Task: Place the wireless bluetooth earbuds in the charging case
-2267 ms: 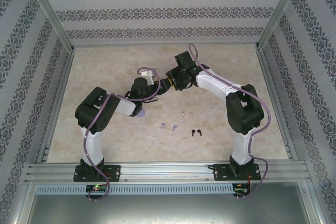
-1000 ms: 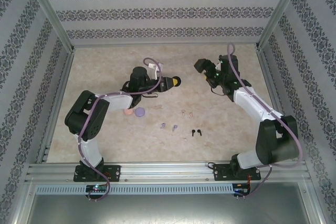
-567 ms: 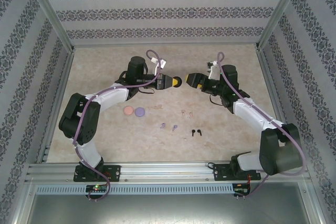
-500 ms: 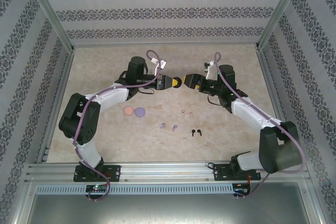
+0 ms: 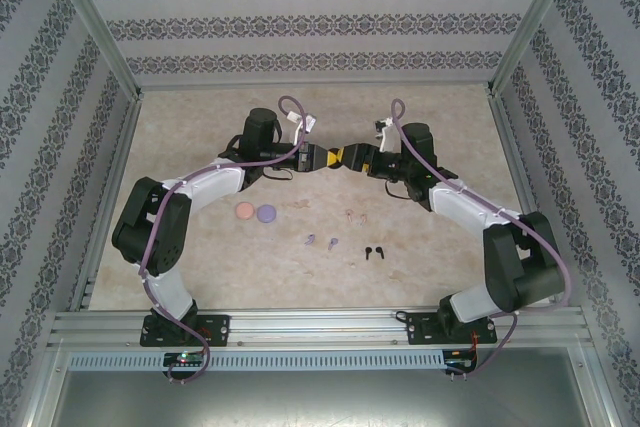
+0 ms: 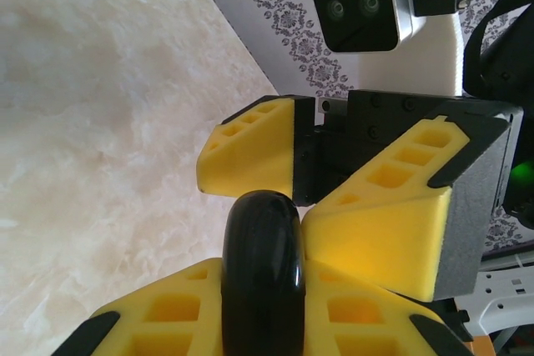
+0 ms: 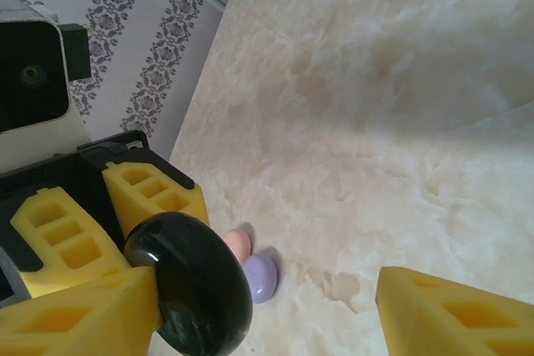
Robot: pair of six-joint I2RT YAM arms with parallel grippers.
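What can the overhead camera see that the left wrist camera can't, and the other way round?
Overhead adds the wider layout: a pink case and a purple case side by side, plus pink earbuds, purple earbuds and black earbuds lying loose nearer the arm bases. The left wrist adds close detail: the right gripper has its yellow fingers open on either side of the black case. Both share the left gripper clamped on that case.
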